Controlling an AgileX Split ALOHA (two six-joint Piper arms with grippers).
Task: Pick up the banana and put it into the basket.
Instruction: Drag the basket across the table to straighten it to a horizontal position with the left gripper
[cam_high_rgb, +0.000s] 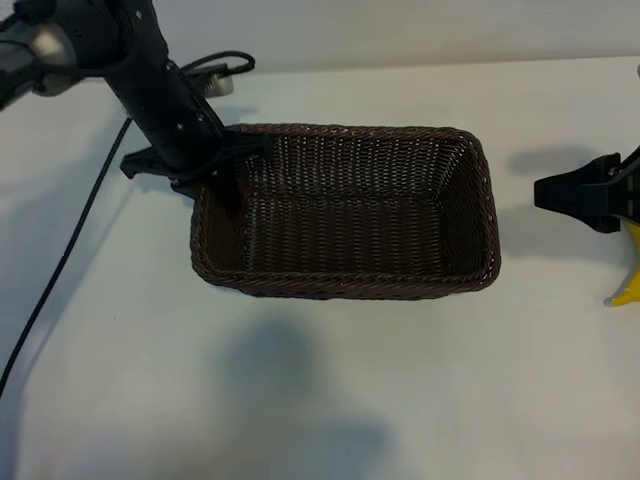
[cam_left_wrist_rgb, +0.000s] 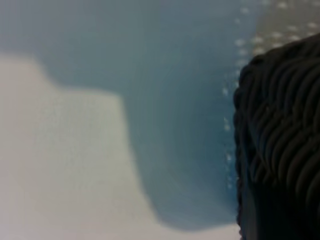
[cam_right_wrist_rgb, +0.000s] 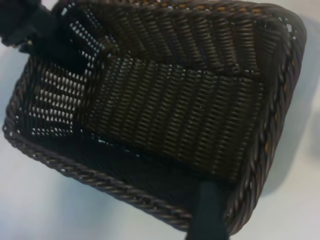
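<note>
We see the basket (cam_high_rgb: 345, 215) empty and the banana (cam_high_rgb: 627, 280) out on the bench (cam_high_rgb: 300, 390). Our right gripper (cam_high_rgb: 570, 195) fingers gape above it, holding nothing. Our left gripper (cam_high_rgb: 190, 165) fingers look nearly closed at the basket's corner, maybe on its rim.

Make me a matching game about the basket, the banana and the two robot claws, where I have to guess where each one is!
Things:
1. basket
2. banana
3. left gripper
4. right gripper

Places:
A. at the table's far right edge, mostly cut off
B. middle of the table, nothing in it
C. at the basket's left end
D. right of the basket, apart from it

Pairs: 1-B, 2-A, 3-C, 4-D
</note>
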